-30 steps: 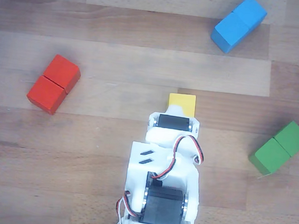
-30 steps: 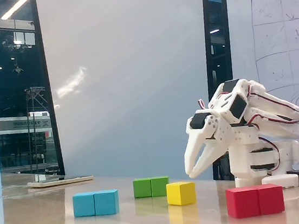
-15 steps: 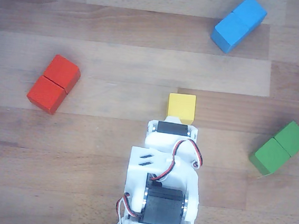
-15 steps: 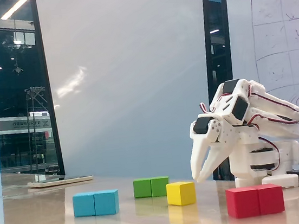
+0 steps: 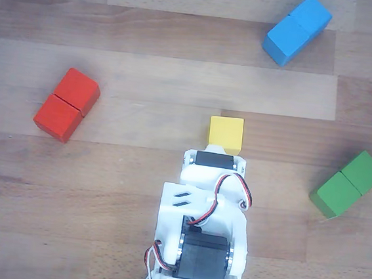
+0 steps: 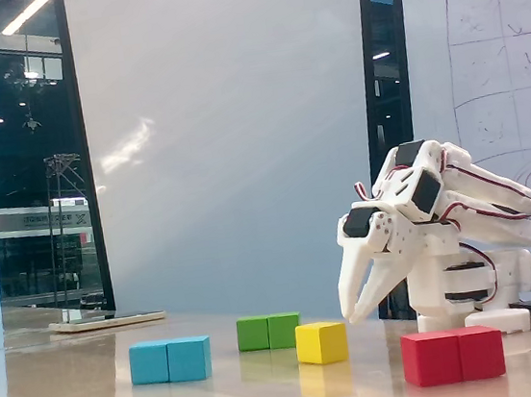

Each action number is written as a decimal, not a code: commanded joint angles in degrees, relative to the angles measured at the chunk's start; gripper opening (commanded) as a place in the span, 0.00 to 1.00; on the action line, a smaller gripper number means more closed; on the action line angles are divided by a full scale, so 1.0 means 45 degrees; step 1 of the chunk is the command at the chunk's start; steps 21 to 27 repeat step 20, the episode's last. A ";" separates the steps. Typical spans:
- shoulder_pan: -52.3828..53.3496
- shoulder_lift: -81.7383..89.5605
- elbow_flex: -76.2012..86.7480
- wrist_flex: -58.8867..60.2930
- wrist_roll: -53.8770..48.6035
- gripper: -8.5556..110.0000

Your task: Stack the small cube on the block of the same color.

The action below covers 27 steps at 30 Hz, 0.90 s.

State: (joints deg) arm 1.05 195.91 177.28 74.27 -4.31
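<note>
The small yellow cube [image 5: 226, 133] sits on the wooden table, just beyond the arm's wrist [image 5: 213, 165] in the other view. In the fixed view the cube [image 6: 322, 343] rests on the table. My gripper [image 6: 351, 317] points down a little to its right, tips low and close to the cube without touching it. Its fingers meet at the tips and hold nothing. In the other view the fingertips are hidden under the wrist. No yellow double block shows in either view.
A red double block [image 5: 66, 104] [image 6: 453, 355] lies left in the other view, a blue one [image 5: 297, 29] [image 6: 170, 360] at the top right, a green one [image 5: 348, 185] [image 6: 269, 332] at the right. The arm's base [image 6: 465, 285] stands behind the red block.
</note>
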 commanded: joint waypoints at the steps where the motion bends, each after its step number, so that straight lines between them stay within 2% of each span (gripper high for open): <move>1: 0.0176 0.0469 -0.0547 0.0137 0.0059 0.07; 27: 0.0176 0.0391 -0.0605 0.0117 -0.0020 0.07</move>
